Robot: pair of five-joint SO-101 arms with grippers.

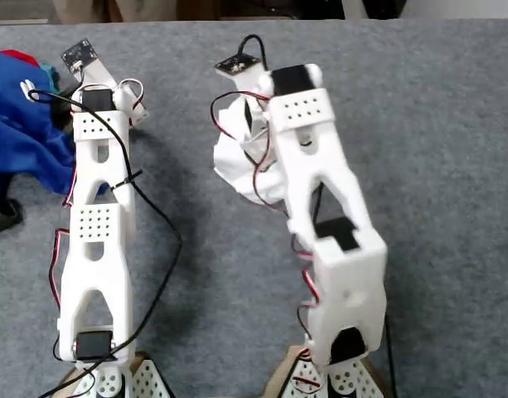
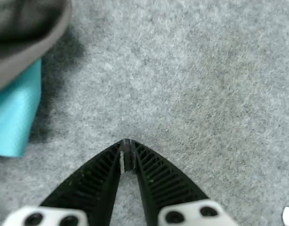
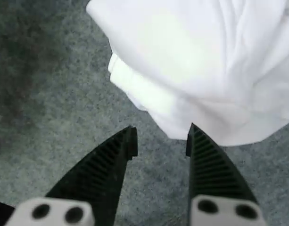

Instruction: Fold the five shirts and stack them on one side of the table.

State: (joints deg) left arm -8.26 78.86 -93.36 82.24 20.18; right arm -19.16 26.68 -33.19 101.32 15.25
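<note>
Right wrist view: our right gripper [image 3: 161,139] gapes beside the crumpled white fabric shirt [image 3: 191,61]; we risk pinching several layers. Left gripper [image 2: 127,148] sits clenched, empty.

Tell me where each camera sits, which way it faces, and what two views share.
High view: fixed above the table, looking down; left arm by the blue shirts, right arm over the white shirt.
Left wrist view: on that wrist, facing down at the table; shut left tool, teal cloth beside.
Right wrist view: on that wrist, facing down at the white shirt; open right tool.
Shared: high and right wrist views both show the white shirt.
</note>
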